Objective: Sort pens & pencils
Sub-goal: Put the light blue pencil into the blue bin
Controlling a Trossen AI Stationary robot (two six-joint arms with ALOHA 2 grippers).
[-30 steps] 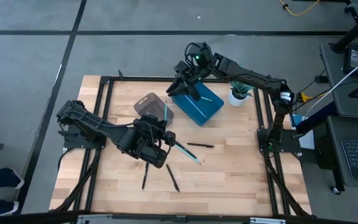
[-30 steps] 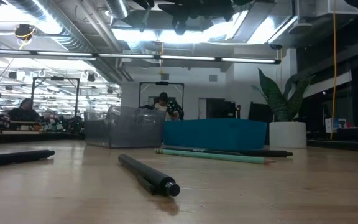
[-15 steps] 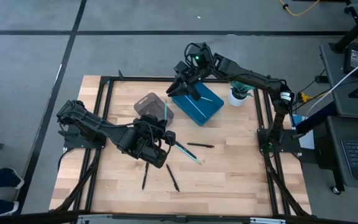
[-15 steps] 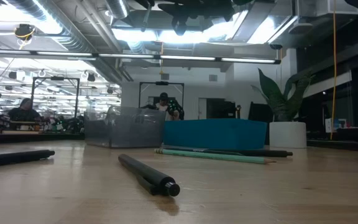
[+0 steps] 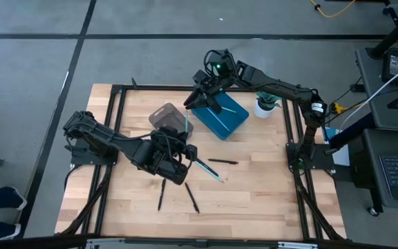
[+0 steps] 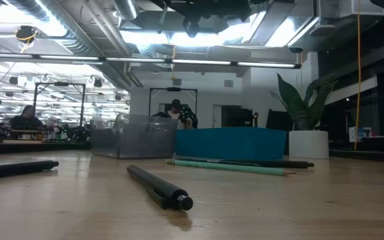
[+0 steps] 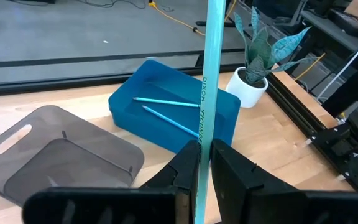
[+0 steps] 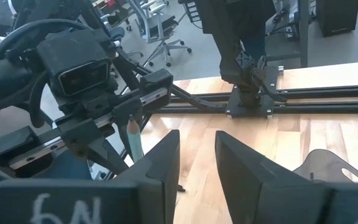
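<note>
Your left gripper (image 7: pixel 205 163) is clamped on a light blue pencil (image 7: pixel 208 93), held upright near its lower end, just in front of the blue bin (image 5: pixel 219 115). That bin already has two light blue pencils (image 7: pixel 166 102) lying in it; the grey bin (image 5: pixel 169 119) sits beside it. Your right gripper (image 8: pixel 196 163) hangs over the blue bin's far edge, fingers apart, holding nothing. A few black pens (image 5: pixel 222 162) lie loose on the table (image 5: pixel 268 187) in front of the blue bin, and another light blue pencil (image 5: pixel 209 170). Expect these sticks to be light, stiff and slick, likely to roll or pivot in the jaws. Pinch each near its middle, crosswise, so it won't swing.
</note>
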